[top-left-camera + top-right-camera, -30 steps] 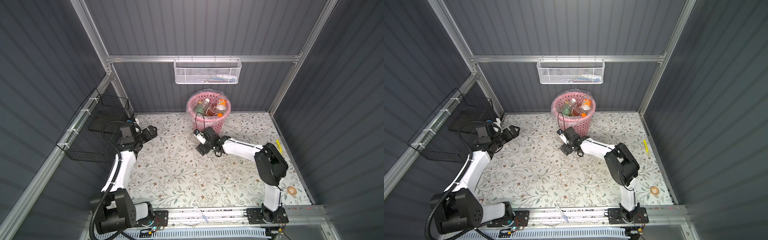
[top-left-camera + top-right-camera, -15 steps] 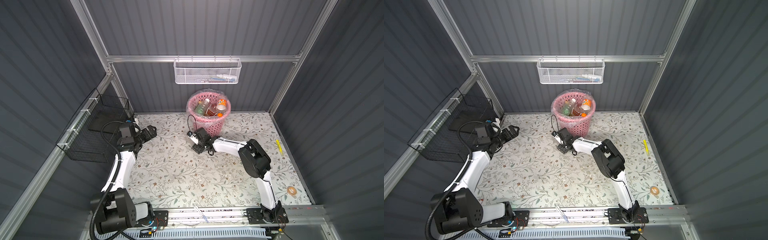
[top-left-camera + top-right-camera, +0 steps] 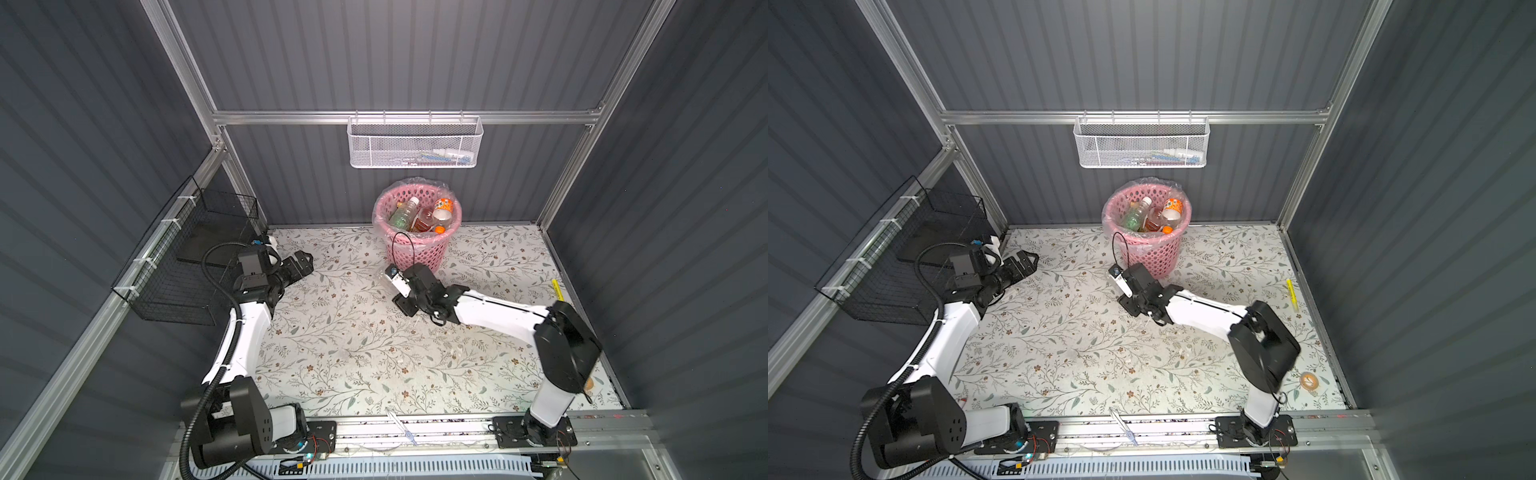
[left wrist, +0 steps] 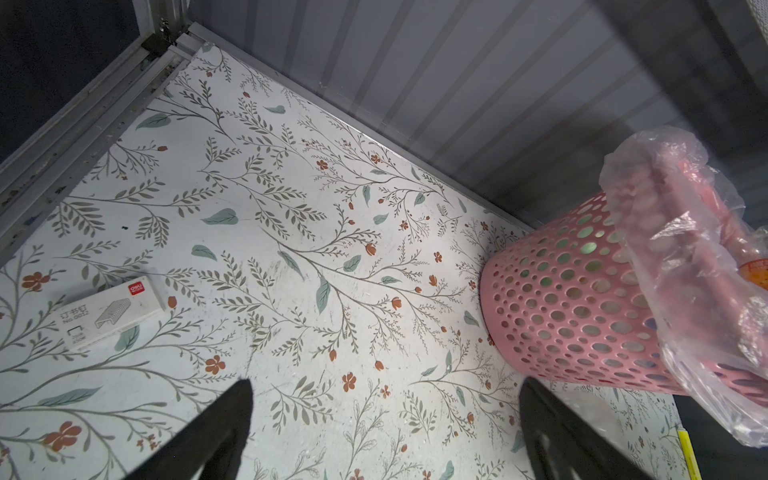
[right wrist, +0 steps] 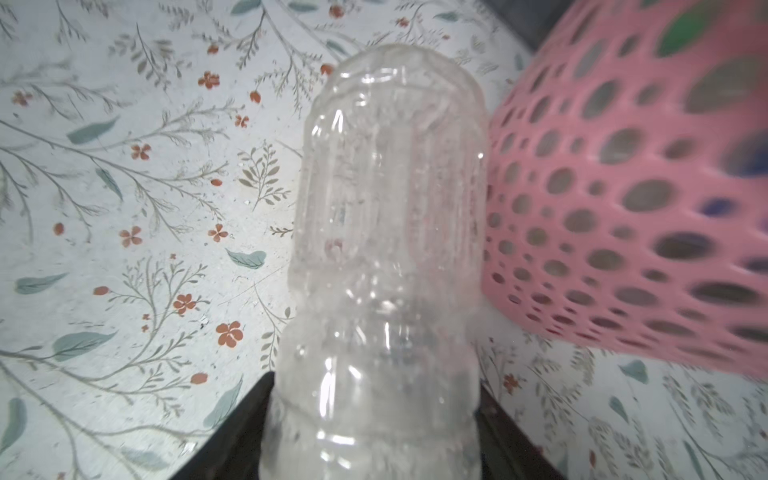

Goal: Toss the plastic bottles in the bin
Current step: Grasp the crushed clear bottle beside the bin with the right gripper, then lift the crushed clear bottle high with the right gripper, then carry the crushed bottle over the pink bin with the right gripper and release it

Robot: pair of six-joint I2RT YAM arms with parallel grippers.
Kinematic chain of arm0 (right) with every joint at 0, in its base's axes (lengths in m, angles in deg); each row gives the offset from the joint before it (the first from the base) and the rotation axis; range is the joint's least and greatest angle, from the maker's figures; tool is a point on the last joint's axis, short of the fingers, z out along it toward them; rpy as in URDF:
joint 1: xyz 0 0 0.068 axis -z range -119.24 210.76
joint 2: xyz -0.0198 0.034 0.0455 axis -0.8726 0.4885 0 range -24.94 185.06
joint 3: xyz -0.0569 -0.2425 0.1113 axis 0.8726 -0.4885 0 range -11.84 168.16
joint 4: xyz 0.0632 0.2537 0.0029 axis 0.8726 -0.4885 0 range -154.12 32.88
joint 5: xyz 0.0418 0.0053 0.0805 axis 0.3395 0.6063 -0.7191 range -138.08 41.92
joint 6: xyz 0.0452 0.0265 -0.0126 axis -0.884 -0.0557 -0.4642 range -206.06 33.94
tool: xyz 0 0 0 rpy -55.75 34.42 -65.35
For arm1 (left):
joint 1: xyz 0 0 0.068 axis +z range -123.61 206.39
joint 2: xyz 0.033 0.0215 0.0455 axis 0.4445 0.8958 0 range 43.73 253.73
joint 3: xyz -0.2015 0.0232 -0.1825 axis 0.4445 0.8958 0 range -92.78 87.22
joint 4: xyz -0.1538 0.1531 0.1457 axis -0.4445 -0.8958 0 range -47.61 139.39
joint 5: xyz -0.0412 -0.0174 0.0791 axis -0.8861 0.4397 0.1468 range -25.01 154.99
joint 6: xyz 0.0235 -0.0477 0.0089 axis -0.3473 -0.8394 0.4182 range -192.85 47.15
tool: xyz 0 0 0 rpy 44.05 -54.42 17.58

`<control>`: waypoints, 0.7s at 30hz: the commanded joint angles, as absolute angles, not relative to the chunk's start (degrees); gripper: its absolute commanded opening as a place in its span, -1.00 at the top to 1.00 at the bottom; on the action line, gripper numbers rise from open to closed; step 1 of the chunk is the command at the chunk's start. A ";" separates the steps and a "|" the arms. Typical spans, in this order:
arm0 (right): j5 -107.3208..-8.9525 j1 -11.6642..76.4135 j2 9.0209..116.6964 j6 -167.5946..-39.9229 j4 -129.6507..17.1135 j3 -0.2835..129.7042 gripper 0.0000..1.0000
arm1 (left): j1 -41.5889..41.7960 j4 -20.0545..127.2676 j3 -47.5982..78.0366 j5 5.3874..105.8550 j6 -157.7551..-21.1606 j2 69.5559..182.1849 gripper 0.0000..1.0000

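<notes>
- Right now the right gripper (image 5: 374, 379) is clenched on a clear, ribbed plastic bottle (image 5: 390, 208). Its two black fingers (image 5: 253, 415) press against the bottle's sides near one end.
- The bottle's other end points away from the claw, and its body runs just beside the base of the round pink perforated plastic bin (image 5: 623, 187). Whether they touch cannot be told.
- In both top views this bottle sits at about 7 o'clock from the bin's foot, mostly hidden under the right wrist. Only a pale sliver (image 3: 380, 275) shows, and whether it rests on the table or is lifted cannot be told.
- The bin (image 3: 432, 253) stands at 12 o'clock on the floral-print table (image 3: 353, 340), against the back wall, with a clear plastic bag folded over its rim.
- Several bottles inside the bin (image 3: 424, 218) poke up. One is green with a white cap, one is amber, and one has an orange label.
- The left gripper (image 4: 386, 386) is released, with its jaws spread wide and nothing between them. It hovers at about 10 o'clock on the table (image 3: 305, 264), well apart from the bin.
- A small white cardboard staple box (image 4: 110, 307) lies flat on the table ahead of the left claw.
- A yellow highlighter pen (image 3: 557, 289) lies at 3 o'clock by the right wall.
- A white mesh wall basket (image 3: 415, 145) hangs above the bin.
- A black wire basket (image 3: 187, 266) is fixed at 9 o'clock.
</notes>
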State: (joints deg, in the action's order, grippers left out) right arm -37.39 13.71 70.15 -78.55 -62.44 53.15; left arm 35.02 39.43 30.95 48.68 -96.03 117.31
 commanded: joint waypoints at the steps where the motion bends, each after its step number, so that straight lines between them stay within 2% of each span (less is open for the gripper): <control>1: -31.11 13.04 59.74 -84.57 -58.11 46.72 -0.15 | 35.62 41.03 32.76 47.01 -96.68 115.62 -0.99; 5: -25.04 12.86 43.05 -85.32 -51.58 38.48 -0.14 | 35.62 44.42 34.36 44.24 -96.32 113.45 -0.99; 9: -20.55 12.68 27.68 -80.96 -43.61 34.80 -0.14 | 35.58 48.23 35.88 42.05 -95.99 111.26 -0.99; 12: -20.34 12.43 21.39 -75.72 -37.31 35.36 -0.16 | 35.53 49.45 36.45 40.79 -95.41 109.69 -0.99; 16: -22.89 12.51 23.84 -70.28 -34.66 44.09 -0.20 | 35.06 51.35 37.58 39.42 -95.31 107.83 -0.99; 19: -22.63 13.02 34.57 -70.07 -43.42 59.99 -0.23 | 33.46 50.77 37.66 40.49 -93.87 106.48 -0.99; 21: -24.20 15.55 46.38 -74.94 -55.90 75.13 -0.23 | 31.85 49.47 37.45 42.24 -92.29 105.73 -0.99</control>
